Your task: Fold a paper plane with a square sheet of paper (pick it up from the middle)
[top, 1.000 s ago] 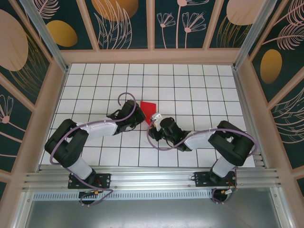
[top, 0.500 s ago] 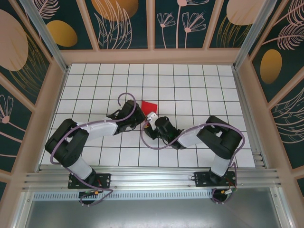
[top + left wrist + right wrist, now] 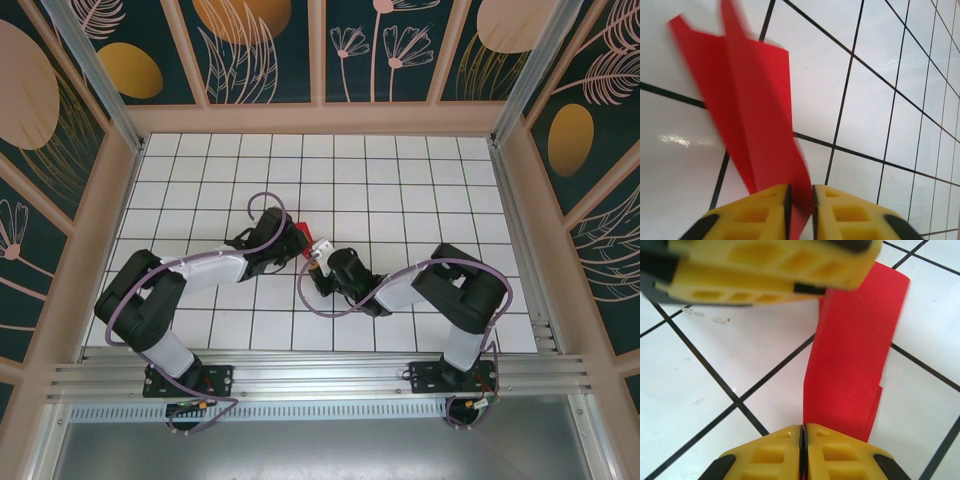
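The square sheet of paper is folded into a slim red paper plane (image 3: 303, 232) with a centre ridge, held low over the tiles between both grippers. In the left wrist view the paper plane (image 3: 745, 100) runs down into the narrow gap of my left gripper (image 3: 800, 192), whose jaws stand slightly apart around it. In the right wrist view my right gripper (image 3: 803, 429) is shut, with the lower edge of the paper plane (image 3: 852, 360) pinched at its tips. The left gripper's yellow fingers (image 3: 770, 265) hang just beyond. From above, left gripper (image 3: 297, 239) and right gripper (image 3: 314, 252) nearly touch.
The white tiled table (image 3: 400, 180) with black grid lines stretches around both arms. Wooden frame walls (image 3: 320, 118) with dark floral panels close in the back and sides. A metal rail (image 3: 320, 378) runs along the near edge by the arm bases.
My right gripper moved left and down to the paper and closed on its edge. The left gripper's jaws parted a little. Less red shows from above.
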Available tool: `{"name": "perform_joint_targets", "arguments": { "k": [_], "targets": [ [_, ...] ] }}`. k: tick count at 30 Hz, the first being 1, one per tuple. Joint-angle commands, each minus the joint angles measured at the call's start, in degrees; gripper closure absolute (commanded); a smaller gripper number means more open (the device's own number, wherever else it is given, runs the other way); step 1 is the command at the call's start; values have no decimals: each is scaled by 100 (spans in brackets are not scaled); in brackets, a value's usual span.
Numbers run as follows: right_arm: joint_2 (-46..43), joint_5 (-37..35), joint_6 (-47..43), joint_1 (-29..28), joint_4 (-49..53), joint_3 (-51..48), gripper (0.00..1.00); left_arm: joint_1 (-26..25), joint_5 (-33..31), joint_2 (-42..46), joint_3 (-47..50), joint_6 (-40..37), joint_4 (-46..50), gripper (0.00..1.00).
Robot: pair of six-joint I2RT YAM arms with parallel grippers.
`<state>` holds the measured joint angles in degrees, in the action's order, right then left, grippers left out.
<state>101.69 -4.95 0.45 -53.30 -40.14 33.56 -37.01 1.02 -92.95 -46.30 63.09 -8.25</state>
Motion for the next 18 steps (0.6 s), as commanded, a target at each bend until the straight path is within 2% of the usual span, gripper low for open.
{"name": "perform_joint_targets", "arguments": {
  "k": [1,8,12,18],
  "targets": [
    [-229,112,-45,61,-165,-164,91,140,67,-38,-98,-107,64,73],
    [-369,269,-143,124,-186,-271,91,270,405,-129,-61,-152,-70,68],
    [-397,380,-184,166,-158,-212,90,268,548,-167,-37,-157,-124,69],
    [-336,384,-247,211,-88,-91,89,268,650,-154,17,-102,-199,79]
  ]
}}
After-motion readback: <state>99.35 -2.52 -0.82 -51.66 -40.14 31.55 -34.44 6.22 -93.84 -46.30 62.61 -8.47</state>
